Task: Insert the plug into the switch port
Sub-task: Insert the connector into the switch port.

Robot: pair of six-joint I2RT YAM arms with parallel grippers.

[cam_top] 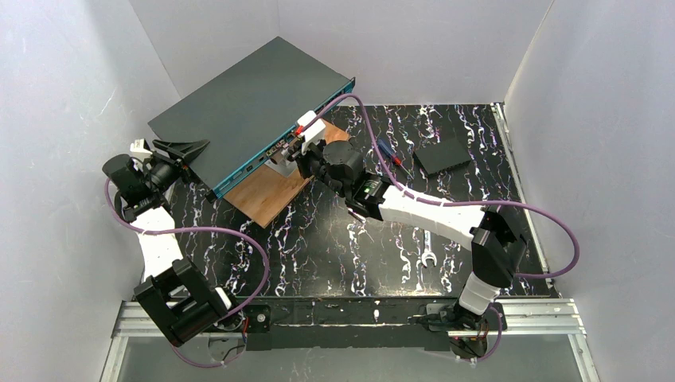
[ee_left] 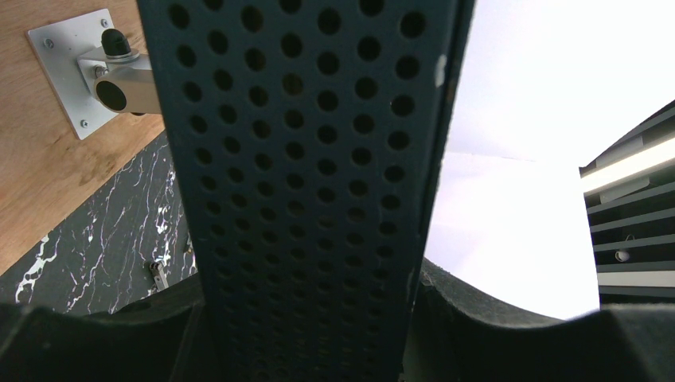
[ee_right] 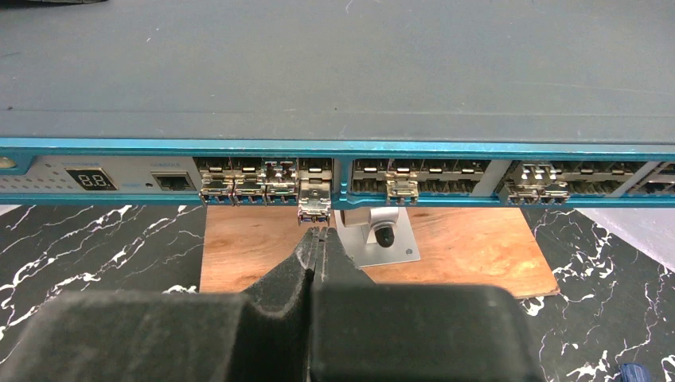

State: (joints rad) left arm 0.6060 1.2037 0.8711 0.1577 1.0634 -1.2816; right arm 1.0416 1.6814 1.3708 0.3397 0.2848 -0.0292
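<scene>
At the far left the left gripper (cam_top: 191, 157) has its jaws part-way apart around the left end of the switch (cam_top: 255, 103). In the left wrist view that end's perforated side panel runs between the two black fingers (ee_left: 95, 342), so it is clamped on the box. The switch lies slantwise at the back left of the black marbled table (cam_top: 318, 255), its teal port edge facing the arms. It sits over a wooden board (ee_right: 477, 255) and a small metal bracket (ee_right: 358, 239). Along that teal edge, right of a small digit display (ee_right: 94, 178), the plug (ee_right: 314, 205) sits in a port with its metal end sticking out toward the camera. The right gripper (ee_right: 319, 235) is directly below and in front of the plug, jaws pressed together with nothing between them. Whether the tips touch the plug cannot be told. Farther right on the table lie a screwdriver (cam_top: 390, 155), a small flat black box (cam_top: 446, 155) and, nearer the arms, a wrench (cam_top: 427, 253).
</scene>
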